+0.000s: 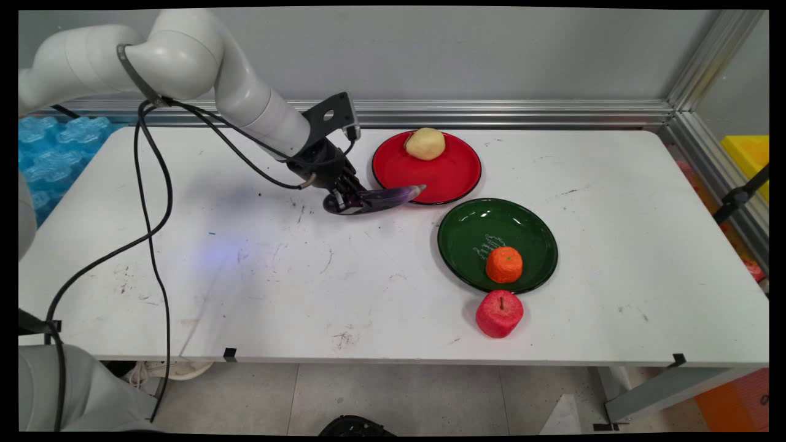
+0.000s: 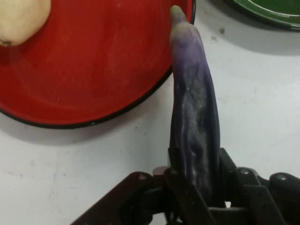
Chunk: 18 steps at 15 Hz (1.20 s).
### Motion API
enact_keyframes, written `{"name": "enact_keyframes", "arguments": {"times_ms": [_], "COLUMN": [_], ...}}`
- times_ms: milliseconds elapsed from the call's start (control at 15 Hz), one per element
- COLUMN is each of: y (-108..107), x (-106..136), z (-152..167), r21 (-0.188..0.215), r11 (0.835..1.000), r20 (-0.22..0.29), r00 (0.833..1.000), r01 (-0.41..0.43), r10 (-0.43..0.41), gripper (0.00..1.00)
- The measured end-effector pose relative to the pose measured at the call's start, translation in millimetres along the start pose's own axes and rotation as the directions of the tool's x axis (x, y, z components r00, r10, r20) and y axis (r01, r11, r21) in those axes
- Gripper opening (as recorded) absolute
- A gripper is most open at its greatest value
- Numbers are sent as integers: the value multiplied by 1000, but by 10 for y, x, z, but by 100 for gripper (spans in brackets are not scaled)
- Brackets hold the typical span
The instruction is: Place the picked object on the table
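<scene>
We see the black two-finger gripper (image 1: 345, 199) clamped on a long purple eggplant (image 2: 194, 117), its tip over the rim of the round red plate (image 1: 454, 175), which holds a pale yellow potato (image 1: 425, 143).

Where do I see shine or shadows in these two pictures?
Main view: white glints on the green plate, and the arm's soft shadow on the table left of the gripper. Hand view: faint sheen on the red plate; the eggplant has a pale shine.
</scene>
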<state>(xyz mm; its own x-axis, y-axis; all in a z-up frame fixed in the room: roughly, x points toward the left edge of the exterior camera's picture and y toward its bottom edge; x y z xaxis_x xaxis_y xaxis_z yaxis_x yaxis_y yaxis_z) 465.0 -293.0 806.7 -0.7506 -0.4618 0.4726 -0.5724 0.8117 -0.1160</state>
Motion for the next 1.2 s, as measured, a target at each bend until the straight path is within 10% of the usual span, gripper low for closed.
{"name": "enact_keyframes", "arguments": {"times_ms": [867,933,1200], "y": [2,3,12], "x": [-39,-43,-55], "z": [451,472,503], "r21": [-15,-17,-20], "r11": [1000,1000,1000], "r20": [-12,-11,-6], "r00": [1000,1000,1000], "r01": [3,3,1], "r10": [-4,-3,-1], "gripper": [0,100,100]}}
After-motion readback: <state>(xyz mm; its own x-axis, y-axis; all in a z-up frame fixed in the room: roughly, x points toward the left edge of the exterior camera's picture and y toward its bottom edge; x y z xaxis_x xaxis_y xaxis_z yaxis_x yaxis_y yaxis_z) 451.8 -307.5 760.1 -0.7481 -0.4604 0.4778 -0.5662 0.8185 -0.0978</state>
